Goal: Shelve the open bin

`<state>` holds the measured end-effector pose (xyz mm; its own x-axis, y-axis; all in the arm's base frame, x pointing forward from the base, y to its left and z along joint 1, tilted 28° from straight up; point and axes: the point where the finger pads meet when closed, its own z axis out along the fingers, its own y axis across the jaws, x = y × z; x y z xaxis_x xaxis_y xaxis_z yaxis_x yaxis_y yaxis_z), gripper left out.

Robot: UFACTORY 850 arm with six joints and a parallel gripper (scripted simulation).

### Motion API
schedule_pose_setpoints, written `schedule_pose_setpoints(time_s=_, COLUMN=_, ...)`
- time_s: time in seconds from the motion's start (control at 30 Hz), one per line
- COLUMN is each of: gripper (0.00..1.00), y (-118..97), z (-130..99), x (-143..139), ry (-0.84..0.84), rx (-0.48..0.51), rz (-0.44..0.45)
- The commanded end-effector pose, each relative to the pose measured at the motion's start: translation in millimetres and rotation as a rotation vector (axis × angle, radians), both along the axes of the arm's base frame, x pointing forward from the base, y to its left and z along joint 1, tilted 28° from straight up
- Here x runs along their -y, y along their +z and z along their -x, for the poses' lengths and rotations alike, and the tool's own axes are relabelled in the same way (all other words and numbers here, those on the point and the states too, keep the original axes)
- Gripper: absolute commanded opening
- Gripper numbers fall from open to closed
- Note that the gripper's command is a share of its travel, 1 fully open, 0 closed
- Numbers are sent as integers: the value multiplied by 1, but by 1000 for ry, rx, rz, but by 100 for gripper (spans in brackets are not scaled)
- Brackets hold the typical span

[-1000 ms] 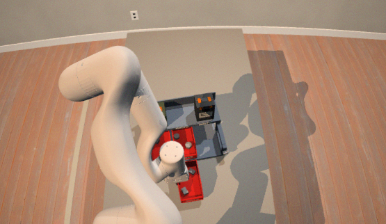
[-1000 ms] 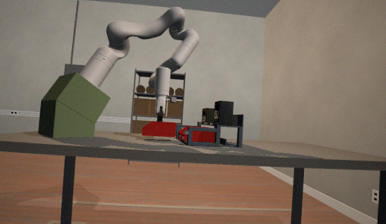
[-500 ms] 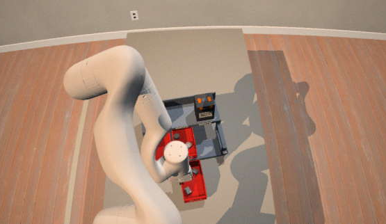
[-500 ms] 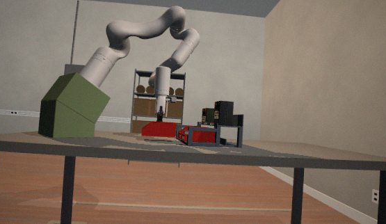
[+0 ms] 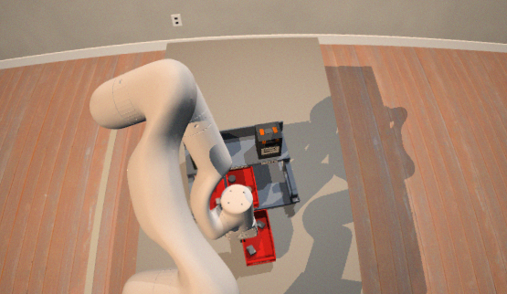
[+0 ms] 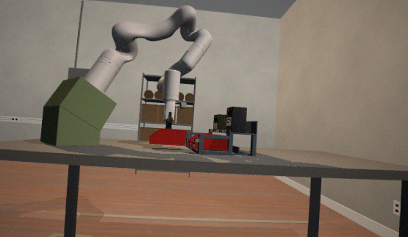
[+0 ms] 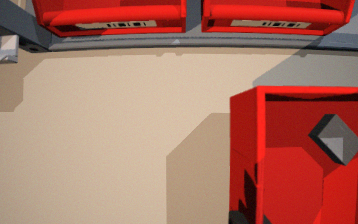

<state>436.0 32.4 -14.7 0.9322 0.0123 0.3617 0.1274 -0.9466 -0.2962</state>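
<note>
The open red bin (image 5: 258,237) is in front of the low grey shelf (image 5: 266,175), with grey parts (image 7: 335,139) inside it. My gripper (image 6: 169,123) points straight down and is shut on the bin's left wall near one end; a dark fingertip (image 7: 240,217) shows at that wall in the wrist view. The bin (image 7: 305,155) fills the right of the wrist view and also shows in the side view (image 6: 167,137). Two red bins (image 7: 110,15) (image 7: 277,15) sit in the shelf behind its front lip. An empty slot (image 5: 277,183) lies to their right.
A black box with orange marks (image 5: 269,141) stands on the shelf's top board, and two dark boxes (image 6: 230,119) show there from the side. A green block (image 6: 76,114) covers the arm's base. A small pale bracket sits at the shelf's left corner.
</note>
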Motion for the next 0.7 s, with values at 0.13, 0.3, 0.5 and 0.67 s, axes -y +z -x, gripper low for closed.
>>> schedule_pose_setpoints(time_s=0.13, gripper=0, y=0, z=0, x=1, ry=0, rx=1, rz=0)
schedule_pose_setpoints(time_s=0.3, gripper=0, y=-3, z=-1, x=9, ry=0, rx=1, rz=0)
schedule_pose_setpoints(time_s=0.5, gripper=0, y=-5, z=-1, x=15, ry=0, rx=1, rz=0)
schedule_pose_setpoints(time_s=0.67, gripper=0, y=-5, z=-1, x=15, ry=0, rx=1, rz=0)
